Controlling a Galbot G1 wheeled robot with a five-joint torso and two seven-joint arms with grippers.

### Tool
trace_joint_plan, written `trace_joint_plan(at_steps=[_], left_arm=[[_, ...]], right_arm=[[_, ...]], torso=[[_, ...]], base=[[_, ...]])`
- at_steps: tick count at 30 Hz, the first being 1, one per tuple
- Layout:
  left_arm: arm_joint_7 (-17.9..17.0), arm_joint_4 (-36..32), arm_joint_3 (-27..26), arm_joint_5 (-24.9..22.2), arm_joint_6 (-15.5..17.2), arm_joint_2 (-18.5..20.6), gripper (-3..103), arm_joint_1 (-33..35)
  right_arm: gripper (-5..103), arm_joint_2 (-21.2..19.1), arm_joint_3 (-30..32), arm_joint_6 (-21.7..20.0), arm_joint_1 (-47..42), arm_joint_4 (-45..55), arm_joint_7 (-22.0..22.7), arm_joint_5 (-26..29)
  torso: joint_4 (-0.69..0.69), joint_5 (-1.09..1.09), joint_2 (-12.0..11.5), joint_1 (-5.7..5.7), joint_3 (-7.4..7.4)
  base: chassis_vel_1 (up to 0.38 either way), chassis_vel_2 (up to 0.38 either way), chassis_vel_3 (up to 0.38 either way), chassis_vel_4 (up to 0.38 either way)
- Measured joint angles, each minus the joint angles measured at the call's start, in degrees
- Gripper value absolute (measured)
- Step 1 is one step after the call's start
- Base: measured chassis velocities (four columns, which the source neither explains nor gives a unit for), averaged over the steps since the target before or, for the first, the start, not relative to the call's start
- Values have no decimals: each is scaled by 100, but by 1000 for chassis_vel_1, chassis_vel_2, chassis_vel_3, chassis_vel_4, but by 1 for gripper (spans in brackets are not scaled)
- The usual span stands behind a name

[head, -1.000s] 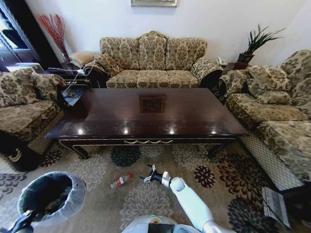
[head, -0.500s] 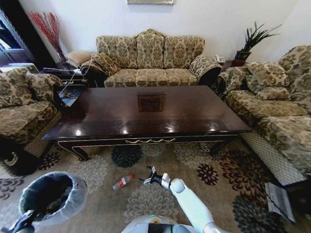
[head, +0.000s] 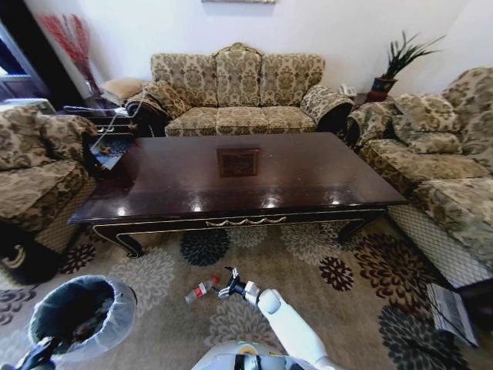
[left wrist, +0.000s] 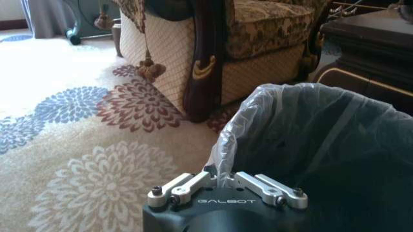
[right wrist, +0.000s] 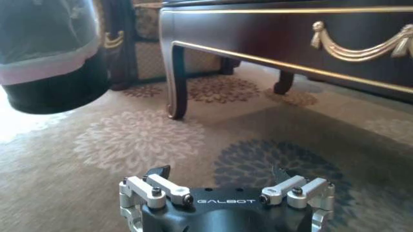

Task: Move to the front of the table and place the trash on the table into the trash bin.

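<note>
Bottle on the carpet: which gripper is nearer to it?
Right. The right gripper hangs open just beside the bottle, not touching it. The left gripper holds the trash bin bag rim, farther off.

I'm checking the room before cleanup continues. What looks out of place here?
A clear plastic bottle lies on its side on the carpet, in front of the table, near the open right end effector rather than in the trash bin.

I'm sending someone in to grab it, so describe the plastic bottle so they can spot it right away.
Start at the long dark table and look at the flowered carpet in front of it. The bottle lies on its side there, beside the right tool: small, clear, with a red label and cap.
</note>
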Motion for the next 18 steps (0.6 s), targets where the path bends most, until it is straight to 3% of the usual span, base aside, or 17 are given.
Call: trace_joint_plan(at_steps=[3, 8, 18], left_arm=[[-5, 21, -16, -12, -19, 7, 2, 8], [-30, 39, -25, -33, -35, 2, 2, -5], [-97, 78, -23, -44, -84, -6, 2, -22]], right_arm=[[100, -10, 8, 1, 11, 56, 51, 88], [100, -146, 77, -244, -9, 322, -127, 184], [100, -143, 76, -268, -128, 295, -329, 212]], torso=[[5, 0, -42, -18, -24], [0, -3, -164, -66, -100], [1, -1, -376, -144, -231]], base=[[0, 0, 0, 0], [0, 0, 0, 0], [0, 0, 0, 0]])
